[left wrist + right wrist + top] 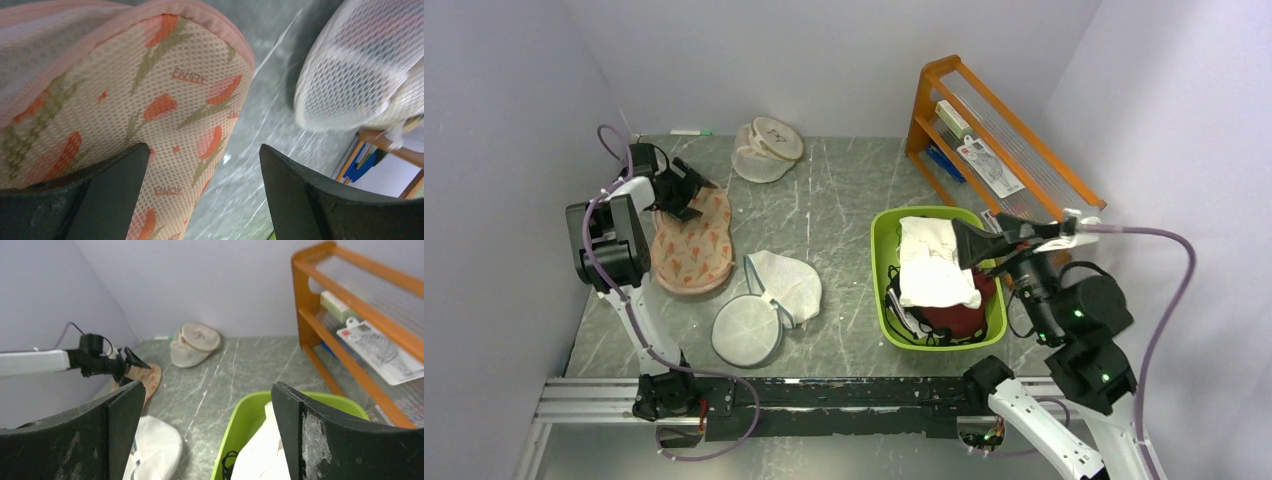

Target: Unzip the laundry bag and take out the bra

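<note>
I see the laundry bag (767,150) on the tabletop (844,200) by the back wall, just beyond and right of my released left gripper (688,196), far nearer than the equally released right gripper (964,243).

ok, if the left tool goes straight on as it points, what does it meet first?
Most likely the pink bag: its mesh fills most of the gap in the open left tool. The laundry bag lies farther off, to one side. Depth is unclear.
</note>
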Action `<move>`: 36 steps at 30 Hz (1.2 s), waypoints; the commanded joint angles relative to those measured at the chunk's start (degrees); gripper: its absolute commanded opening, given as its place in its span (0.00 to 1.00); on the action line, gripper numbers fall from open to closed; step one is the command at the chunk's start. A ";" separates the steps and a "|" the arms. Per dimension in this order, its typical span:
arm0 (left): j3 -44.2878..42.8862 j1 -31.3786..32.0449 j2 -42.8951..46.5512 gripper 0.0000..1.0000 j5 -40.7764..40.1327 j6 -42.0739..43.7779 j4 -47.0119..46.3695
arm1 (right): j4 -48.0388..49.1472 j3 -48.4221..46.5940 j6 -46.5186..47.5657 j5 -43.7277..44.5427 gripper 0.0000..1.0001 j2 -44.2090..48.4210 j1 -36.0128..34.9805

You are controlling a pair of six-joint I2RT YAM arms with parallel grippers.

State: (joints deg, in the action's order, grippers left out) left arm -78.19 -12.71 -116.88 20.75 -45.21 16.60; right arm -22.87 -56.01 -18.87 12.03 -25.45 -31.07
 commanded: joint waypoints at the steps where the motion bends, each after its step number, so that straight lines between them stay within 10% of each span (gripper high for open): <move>1: -8.39 -1.33 -6.04 0.95 0.65 6.51 -0.75 | -1.94 -4.68 2.73 2.64 1.00 2.37 0.31; 15: 9.64 7.76 30.57 0.95 8.50 8.73 -0.55 | 1.58 -2.41 2.81 1.11 1.00 -2.76 0.31; 24: 35.04 33.99 54.40 0.95 7.23 5.05 1.13 | 5.54 1.20 3.21 -0.68 1.00 -4.39 0.31; 36: 35.38 37.36 36.91 0.95 -14.79 5.56 -2.19 | 3.51 3.54 4.46 1.74 1.00 -0.68 0.35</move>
State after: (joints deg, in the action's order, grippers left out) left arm -38.65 26.11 -72.62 15.44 -41.30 18.24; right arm -18.39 -50.98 -15.81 12.14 -27.27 -31.07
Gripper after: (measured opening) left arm 0.946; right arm 0.996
